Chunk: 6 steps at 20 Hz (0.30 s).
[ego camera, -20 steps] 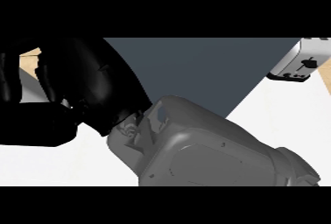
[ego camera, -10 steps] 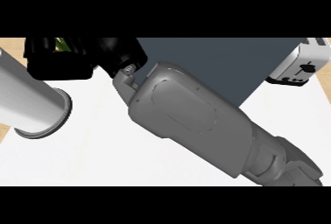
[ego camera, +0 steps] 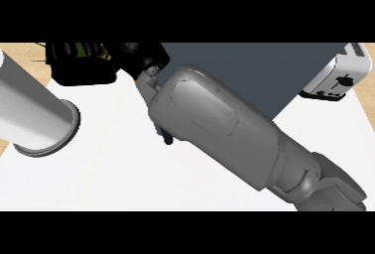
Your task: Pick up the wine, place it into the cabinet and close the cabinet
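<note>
Plainly the coming move turns on one thing: the wine bottle (ego camera: 77,49) sits at the far left of the scene, and the cabinet (ego camera: 249,64) lies to its right. We see only slivers of green glass, and they show past the black bulk of the right hand (ego camera: 84,69). We judge the hand to be curled around the bottle and covering most of it. With so little glass on show, we cannot tell which way the bottle's long axis runs, nor whether it is upright or tilted.

The right forearm (ego camera: 212,124) crosses the view from the near right to the far left, over the cabinet's dark left edge. The hand and bottle are just beyond that edge. From this angle we cannot tell whether the cabinet is open.

We take it the bottle must travel rightward, and the right arm is the one placed to carry it. The left hand does not show. Only a pale cylinder (ego camera: 33,116) with a flanged end, likely a paper towel roll, lies over the white counter (ego camera: 110,173) at the left. A toaster (ego camera: 333,79) stands far right, well apart.
</note>
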{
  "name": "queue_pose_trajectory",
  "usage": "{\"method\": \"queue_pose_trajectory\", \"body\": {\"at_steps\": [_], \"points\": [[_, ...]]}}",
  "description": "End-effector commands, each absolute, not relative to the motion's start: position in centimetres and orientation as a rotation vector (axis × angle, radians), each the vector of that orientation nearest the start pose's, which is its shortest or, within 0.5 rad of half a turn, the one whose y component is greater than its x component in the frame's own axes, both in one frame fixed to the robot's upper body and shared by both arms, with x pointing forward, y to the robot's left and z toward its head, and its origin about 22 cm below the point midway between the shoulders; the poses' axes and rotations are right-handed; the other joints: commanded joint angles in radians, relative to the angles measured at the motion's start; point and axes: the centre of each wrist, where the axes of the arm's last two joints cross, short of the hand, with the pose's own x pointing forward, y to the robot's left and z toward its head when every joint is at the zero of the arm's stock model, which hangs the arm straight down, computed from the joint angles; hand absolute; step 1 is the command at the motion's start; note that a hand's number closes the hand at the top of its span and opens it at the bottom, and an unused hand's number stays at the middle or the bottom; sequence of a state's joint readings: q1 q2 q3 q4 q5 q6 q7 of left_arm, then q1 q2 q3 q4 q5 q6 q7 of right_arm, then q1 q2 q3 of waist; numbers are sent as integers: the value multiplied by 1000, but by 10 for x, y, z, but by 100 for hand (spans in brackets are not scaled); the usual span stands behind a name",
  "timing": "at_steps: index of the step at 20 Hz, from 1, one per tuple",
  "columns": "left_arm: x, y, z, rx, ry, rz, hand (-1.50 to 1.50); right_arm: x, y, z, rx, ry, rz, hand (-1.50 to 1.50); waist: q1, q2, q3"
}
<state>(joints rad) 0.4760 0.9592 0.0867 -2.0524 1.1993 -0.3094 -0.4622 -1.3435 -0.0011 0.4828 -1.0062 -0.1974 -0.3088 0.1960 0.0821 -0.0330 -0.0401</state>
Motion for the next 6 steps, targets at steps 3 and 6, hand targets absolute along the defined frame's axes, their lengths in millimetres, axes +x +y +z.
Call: {"method": "queue_pose_trajectory", "body": {"at_steps": [3,6], "points": [[152,367,142,-605,-1920,-8,150,412,-31,213,-59,-1808,540,150,-53,65,39],[153,366,142,-606,-1933,6,150,413,-31,207,-46,-1821,536,150,-56,70,39]]}}
